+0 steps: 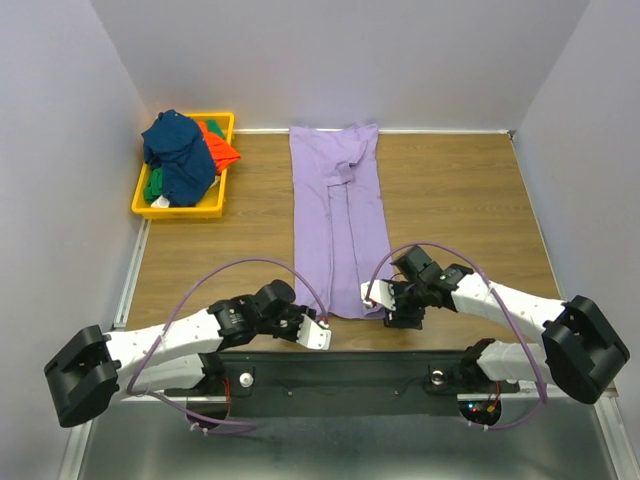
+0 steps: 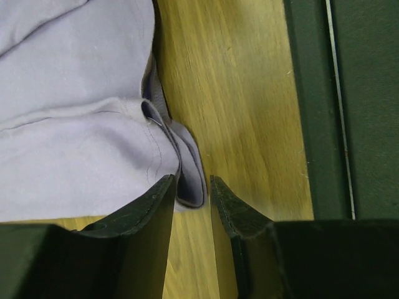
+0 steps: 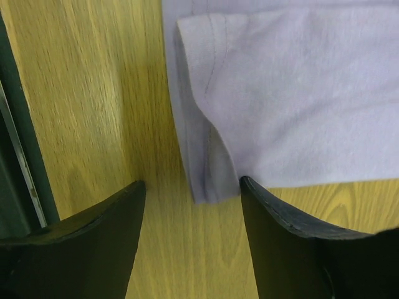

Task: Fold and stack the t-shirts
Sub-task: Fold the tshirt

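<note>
Hem corners of a lavender t-shirt (image 1: pixel 335 220) are met by both grippers near the front edge of the table (image 1: pixel 460 200). The left gripper (image 2: pixel 190 180) is closed to a narrow gap, with the bunched left corner just beyond its fingertips. The right gripper (image 3: pixel 192 184) is spread wide, and the right corner lies between its fingers. Beyond the fingers the shirt is laid flat as a narrow strip, its long axis running straight away, collar toward the back wall. Far beyond and left of the left fingers, navy, orange-red and green t-shirts (image 1: pixel 180 155) are heaped in a yellow bin (image 1: pixel 185 212).

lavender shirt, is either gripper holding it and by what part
Right gripper: open around the lavender shirt's hem corner, nothing held. Left gripper: narrowed by the other hem corner, nothing held.
</note>
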`<state>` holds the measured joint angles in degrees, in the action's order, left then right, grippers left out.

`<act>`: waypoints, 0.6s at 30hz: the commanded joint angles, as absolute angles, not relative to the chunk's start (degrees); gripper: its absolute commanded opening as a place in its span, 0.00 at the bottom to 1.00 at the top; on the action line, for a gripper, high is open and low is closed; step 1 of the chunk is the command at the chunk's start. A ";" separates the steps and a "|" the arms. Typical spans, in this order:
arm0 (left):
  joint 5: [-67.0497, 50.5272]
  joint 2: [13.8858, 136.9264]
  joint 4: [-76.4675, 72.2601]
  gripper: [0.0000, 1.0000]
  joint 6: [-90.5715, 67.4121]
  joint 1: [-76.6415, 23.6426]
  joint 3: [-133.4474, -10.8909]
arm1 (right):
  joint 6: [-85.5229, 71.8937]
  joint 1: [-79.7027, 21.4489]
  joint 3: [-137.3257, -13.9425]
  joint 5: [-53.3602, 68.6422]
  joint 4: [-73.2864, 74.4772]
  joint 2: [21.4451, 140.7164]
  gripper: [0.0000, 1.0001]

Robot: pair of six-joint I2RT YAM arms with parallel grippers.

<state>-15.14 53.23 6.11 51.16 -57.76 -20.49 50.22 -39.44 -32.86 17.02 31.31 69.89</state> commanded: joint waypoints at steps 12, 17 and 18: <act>-9.32 59.07 -2.90 0.49 55.37 -58.71 -18.19 | 53.70 -43.33 -29.00 11.25 22.68 72.33 0.38; -11.68 52.57 -0.09 0.57 55.11 -58.71 -19.60 | 53.26 -43.42 -29.09 10.28 23.12 70.75 0.14; -12.30 51.43 1.48 0.62 55.11 -58.71 -19.77 | 53.35 -43.33 -29.09 10.20 23.72 70.40 0.11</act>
